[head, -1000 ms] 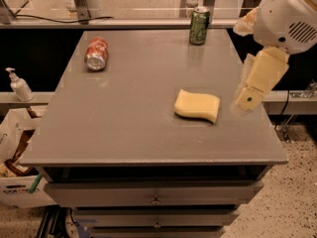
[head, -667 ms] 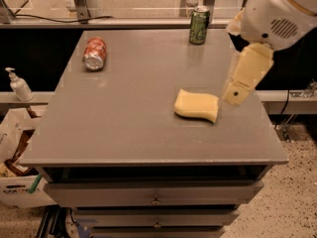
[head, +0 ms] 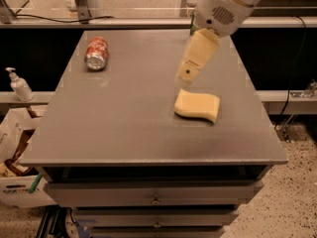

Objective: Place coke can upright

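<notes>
The coke can (head: 96, 53) is red with white lettering and lies on its side at the far left of the grey table (head: 124, 118). Its silver end faces the front. My gripper (head: 186, 77) is cream-coloured and hangs from the arm at the upper right. It hovers over the middle-right of the table, well to the right of the can and just above and behind a yellow sponge (head: 197, 106). It holds nothing that I can see.
The yellow sponge lies flat on the right half of the table. A soap dispenser (head: 20, 86) stands on a ledge to the left, with a cardboard box (head: 15, 138) below it. Drawers (head: 153, 195) sit under the table front.
My arm and gripper have swung left, from the table's right edge to above the sponge. The arm now covers the green can at the back. The coke can has not moved.
</notes>
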You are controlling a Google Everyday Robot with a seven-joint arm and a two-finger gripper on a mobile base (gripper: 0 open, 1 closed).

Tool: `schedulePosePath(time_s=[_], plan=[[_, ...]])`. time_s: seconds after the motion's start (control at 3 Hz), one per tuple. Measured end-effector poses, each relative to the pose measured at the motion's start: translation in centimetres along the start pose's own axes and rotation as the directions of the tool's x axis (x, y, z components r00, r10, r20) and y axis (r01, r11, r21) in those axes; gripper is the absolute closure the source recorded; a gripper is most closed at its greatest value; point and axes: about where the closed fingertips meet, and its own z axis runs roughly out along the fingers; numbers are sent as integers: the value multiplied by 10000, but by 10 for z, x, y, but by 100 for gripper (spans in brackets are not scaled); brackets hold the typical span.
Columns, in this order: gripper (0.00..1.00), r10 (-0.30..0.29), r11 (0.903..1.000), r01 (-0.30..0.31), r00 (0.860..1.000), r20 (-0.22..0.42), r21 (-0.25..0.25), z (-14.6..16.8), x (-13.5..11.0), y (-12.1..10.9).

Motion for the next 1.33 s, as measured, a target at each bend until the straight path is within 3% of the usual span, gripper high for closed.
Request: schedulePosePath(time_s=[0.67,1.33], plan=[[0,-385,9982,407,9980,502,-446,43,-54,-42],[0,-540,9974,574,9956,762,-437,46,-64,-46]])
